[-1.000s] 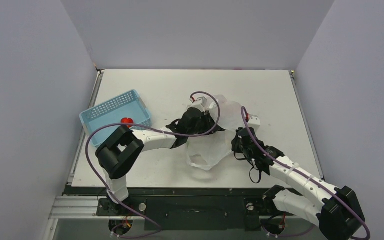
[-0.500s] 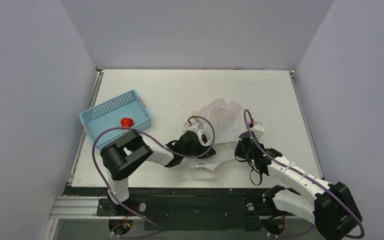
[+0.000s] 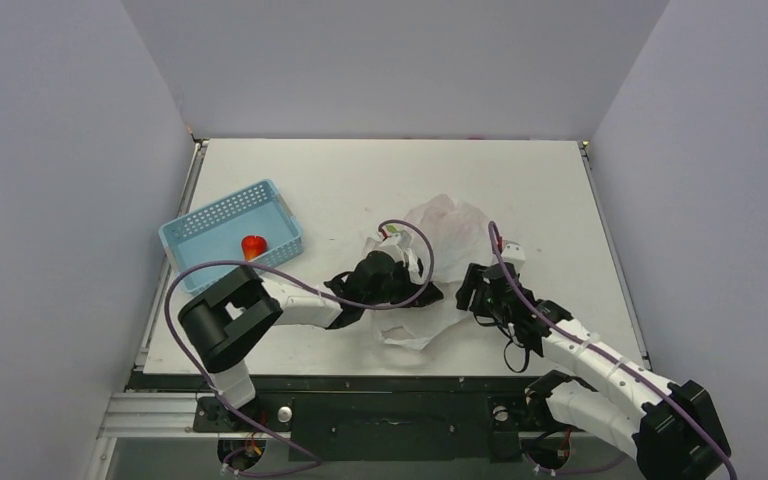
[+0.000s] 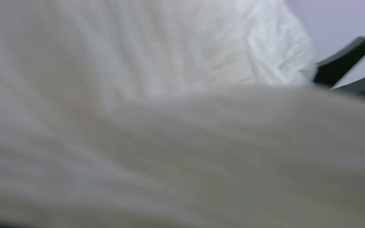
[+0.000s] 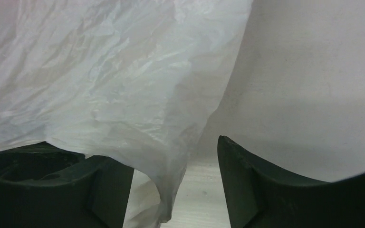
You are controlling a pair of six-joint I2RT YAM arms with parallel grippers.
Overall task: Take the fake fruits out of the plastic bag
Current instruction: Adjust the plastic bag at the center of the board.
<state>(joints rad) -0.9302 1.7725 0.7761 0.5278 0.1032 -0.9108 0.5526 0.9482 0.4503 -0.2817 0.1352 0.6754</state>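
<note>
Look down from the top and you see the plastic bag [image 3: 447,232] lying crumpled on the table [image 3: 310,180], a bit right of the middle. It is thin and white, and its near end reaches back toward the arms. Your two grippers sit on either side of that near end.

Your left gripper [image 3: 412,293] is low on the bag's left side and touches it. Its own camera is so close that nearly all it shows is blurry white plastic. From the top, the fingers are just a dark lump against the bag. They may have some plastic between them, but you cannot tell if they are spread or pinching.

Your right gripper [image 3: 472,287] is at the bag's right edge. In its wrist view the two dark fingers [image 5: 275,190] are spread wide apart. A loose fold of the bag hangs down into the gap, close to the finger on the left of that view. Bare table shows beside the other finger. Nothing is pinched there.

The blue basket [image 3: 210,232] sits well apart from the bag, on the left side of the table. One red fake fruit [image 3: 252,246] lies inside it, near its right end. What is inside the bag you cannot make out through the plastic.
</note>
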